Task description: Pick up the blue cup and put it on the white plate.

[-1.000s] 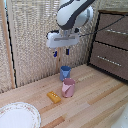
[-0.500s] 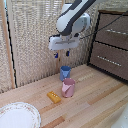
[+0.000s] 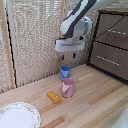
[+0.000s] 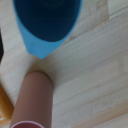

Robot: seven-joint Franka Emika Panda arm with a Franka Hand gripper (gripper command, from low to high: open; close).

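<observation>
The wooden desk [image 3: 95, 100] carries everything. The white plate [image 3: 19, 116] lies far from the hand, well off toward the exterior view's left and nearer that camera. Directly under the hand stands the blue cup [image 3: 65, 73], upright on the desk, with the pink cup [image 3: 68, 88] just beside it and a small orange block [image 3: 54, 96] a little farther off. The hand [image 3: 69, 57] hovers above the blue cup, apart from it and holding nothing; its fingers stand wide open. This looks like the approach step: next, a straight descent onto the blue cup, avoiding the pink one.
</observation>
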